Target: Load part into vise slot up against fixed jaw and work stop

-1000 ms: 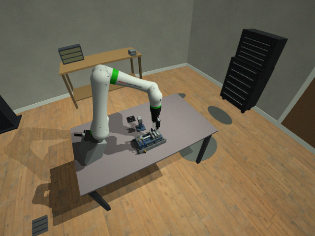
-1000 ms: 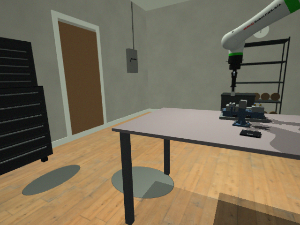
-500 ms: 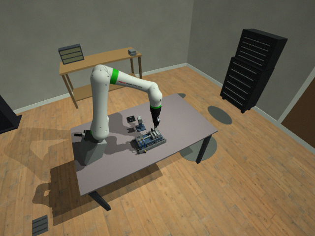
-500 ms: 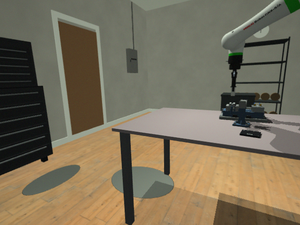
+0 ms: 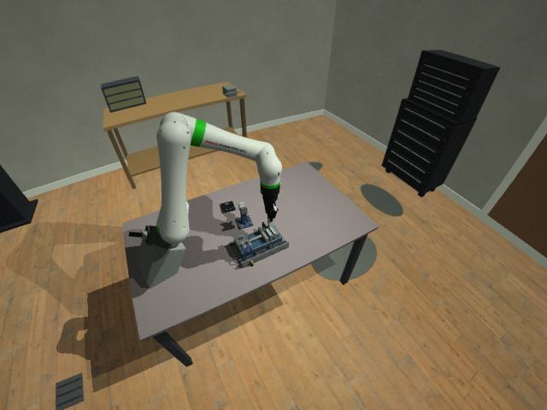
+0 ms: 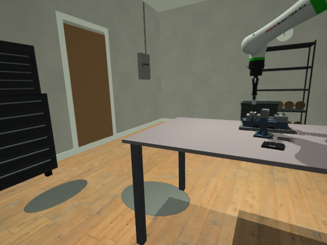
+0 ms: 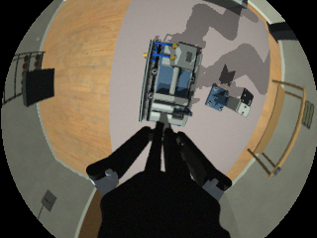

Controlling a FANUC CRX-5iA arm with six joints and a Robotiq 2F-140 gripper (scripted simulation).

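Hovering black pincer (image 5: 268,219) closed empty, blue blocky vise (image 5: 261,243) below

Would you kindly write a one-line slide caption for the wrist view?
Shut, empty black pincer hangs above the blue-and-grey vise on the grey table; small blue V-block beside it.

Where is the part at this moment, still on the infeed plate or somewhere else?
In the top view the part stands in the V-block, between the bare infeed plate and the vise. The shut gripper hangs above the vise, holding nothing.
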